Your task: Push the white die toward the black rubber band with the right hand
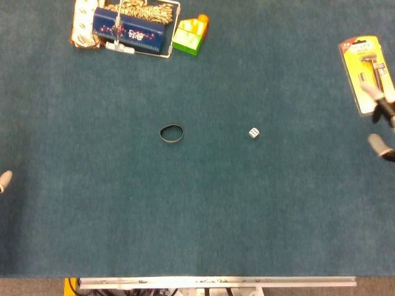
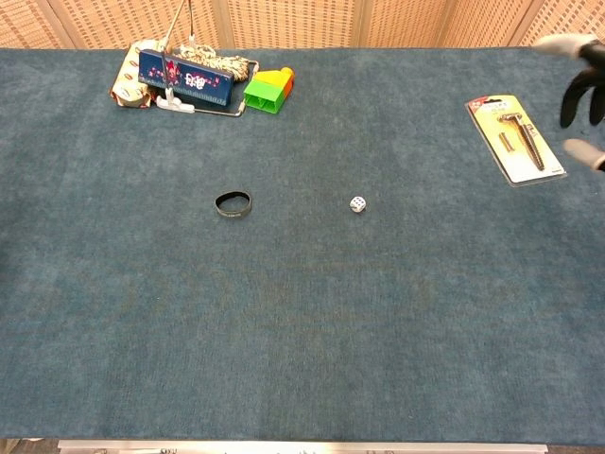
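While right hand (image 1: 381, 120) fingers (image 1: 378, 144) spread, holding nothing | white die (image 1: 253, 132) well apart | black rubber band (image 1: 171, 133) beyond

A small white die with dark pips (image 1: 253, 132) sits on the teal carpeted bench (image 1: 203, 216), well apart from the black oval rubber band (image 1: 171, 133) to its left. At the right edge, fingertips of the right robot hand (image 1: 381, 117) show beside a yellow carded razor pack (image 1: 366, 71). One pale fingertip of the left robot hand (image 1: 4, 180) shows at the left edge.

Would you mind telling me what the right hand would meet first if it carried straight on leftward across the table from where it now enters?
Probably the white die. The right hand shows only fingertips at the right edge, beside the razor pack. Bare table lies between, though the hand's height is unclear.
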You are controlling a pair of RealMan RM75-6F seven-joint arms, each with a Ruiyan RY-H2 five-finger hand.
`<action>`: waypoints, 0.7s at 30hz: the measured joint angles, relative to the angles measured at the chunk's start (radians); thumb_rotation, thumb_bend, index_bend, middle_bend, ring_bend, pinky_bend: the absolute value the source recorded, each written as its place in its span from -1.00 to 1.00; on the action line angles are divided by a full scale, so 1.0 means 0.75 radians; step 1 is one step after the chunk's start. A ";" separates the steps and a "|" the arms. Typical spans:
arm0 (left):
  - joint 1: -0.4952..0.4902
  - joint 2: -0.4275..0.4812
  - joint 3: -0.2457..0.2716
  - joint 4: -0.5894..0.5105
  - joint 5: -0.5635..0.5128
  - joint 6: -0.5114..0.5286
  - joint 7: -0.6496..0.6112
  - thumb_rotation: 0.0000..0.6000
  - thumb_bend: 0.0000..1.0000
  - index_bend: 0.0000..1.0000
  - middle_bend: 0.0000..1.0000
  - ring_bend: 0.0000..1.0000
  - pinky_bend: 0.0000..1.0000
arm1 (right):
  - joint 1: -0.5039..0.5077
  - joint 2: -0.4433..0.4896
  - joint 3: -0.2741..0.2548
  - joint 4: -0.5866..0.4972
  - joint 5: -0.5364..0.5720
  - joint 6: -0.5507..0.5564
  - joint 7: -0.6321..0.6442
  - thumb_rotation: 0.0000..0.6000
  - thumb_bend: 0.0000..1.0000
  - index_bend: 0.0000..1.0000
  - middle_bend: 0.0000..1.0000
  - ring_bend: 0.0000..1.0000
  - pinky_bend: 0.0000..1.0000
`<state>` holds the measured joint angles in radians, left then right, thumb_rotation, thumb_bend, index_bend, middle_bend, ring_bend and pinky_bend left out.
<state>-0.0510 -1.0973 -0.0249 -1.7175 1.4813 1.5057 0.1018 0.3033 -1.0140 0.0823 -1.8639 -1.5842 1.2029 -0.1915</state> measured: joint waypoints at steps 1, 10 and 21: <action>0.000 0.001 0.001 0.000 0.000 -0.002 0.001 1.00 -0.66 -0.59 -0.58 -0.43 -0.38 | 0.020 0.000 0.004 -0.009 0.007 -0.031 -0.010 1.00 -0.34 -0.91 0.43 0.44 0.37; -0.002 -0.003 0.009 0.002 0.004 -0.018 0.006 1.00 -0.66 -0.59 -0.58 -0.43 -0.38 | 0.218 -0.015 0.040 -0.079 0.175 -0.346 -0.115 1.00 0.22 -0.91 0.97 1.00 0.83; -0.008 -0.005 0.015 -0.003 0.001 -0.037 0.020 1.00 -0.66 -0.59 -0.58 -0.43 -0.40 | 0.450 -0.062 0.047 -0.110 0.572 -0.619 -0.325 1.00 0.66 -0.91 1.00 1.00 0.97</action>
<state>-0.0566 -1.1007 -0.0134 -1.7195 1.4819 1.4777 0.1171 0.6406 -1.0605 0.1177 -1.9463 -1.1555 0.7388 -0.4356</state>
